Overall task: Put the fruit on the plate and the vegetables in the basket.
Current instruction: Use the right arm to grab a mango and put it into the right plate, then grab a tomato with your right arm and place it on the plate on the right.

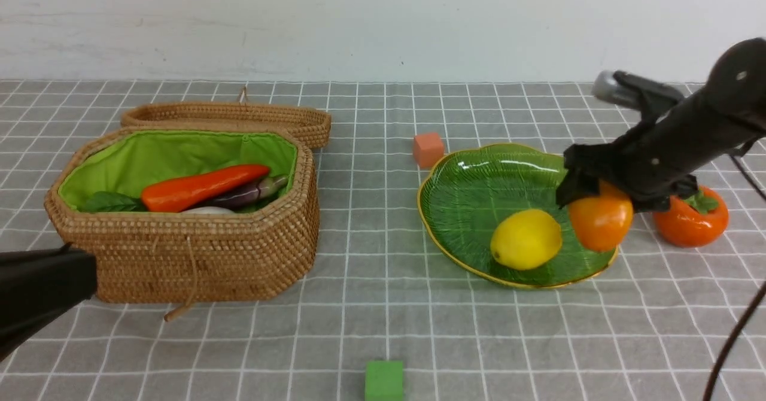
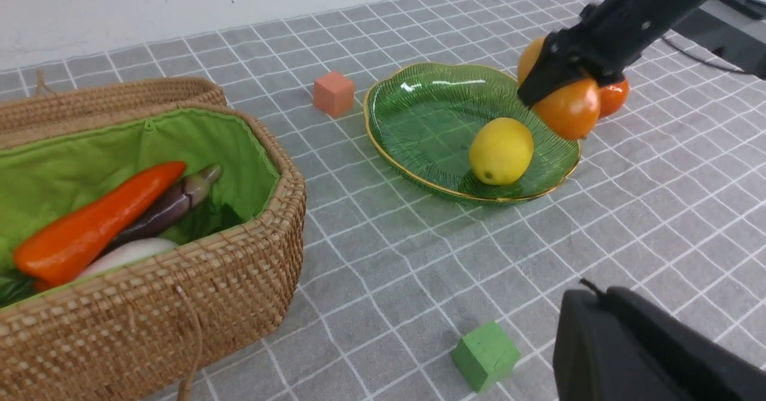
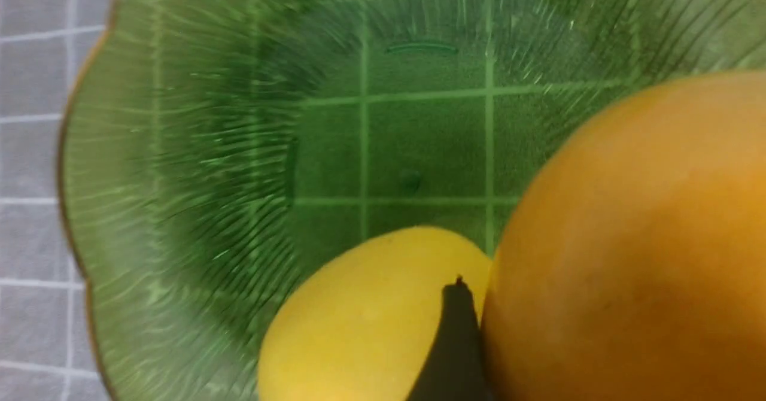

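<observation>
Right claw (image 1: 591, 202) pinches the mango (image 1: 601, 224) at the right rim of the plate (image 1: 473, 191), just beside the lemon (image 1: 526, 239) lying in the plate. Persimmon (image 1: 691, 221) rests on the desk (image 1: 371, 305) right of the plate. Carrot (image 1: 203, 187), eggplant (image 1: 251, 193) and radish (image 1: 206, 210) lie in the basket (image 1: 197, 257), far left. Left claw (image 1: 60, 275), near left, is pressed together.

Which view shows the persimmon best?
The front view: the persimmon sits nearly whole on the cloth right of the plate, leaf cap visible. The left wrist view shows only a sliver behind the mango. The right wrist view misses it entirely.
</observation>
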Robot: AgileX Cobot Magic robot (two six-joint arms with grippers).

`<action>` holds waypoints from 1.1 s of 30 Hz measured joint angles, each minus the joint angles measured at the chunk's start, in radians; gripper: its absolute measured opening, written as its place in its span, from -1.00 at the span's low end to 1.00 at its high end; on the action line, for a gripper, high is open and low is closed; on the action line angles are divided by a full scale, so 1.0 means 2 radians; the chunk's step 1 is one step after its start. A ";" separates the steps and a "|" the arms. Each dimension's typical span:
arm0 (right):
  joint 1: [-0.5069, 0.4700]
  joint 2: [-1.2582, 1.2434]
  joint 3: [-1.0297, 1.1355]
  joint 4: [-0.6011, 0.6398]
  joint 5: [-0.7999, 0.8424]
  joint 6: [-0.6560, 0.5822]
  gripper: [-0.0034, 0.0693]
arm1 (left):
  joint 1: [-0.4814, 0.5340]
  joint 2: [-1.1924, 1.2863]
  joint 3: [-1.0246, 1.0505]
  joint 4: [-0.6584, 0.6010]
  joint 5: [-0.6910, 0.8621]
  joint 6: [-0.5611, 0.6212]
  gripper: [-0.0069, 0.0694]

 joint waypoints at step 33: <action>-0.228 0.087 -0.062 0.135 0.056 -0.104 0.77 | 0.000 0.000 0.000 -0.004 -0.007 0.000 -0.85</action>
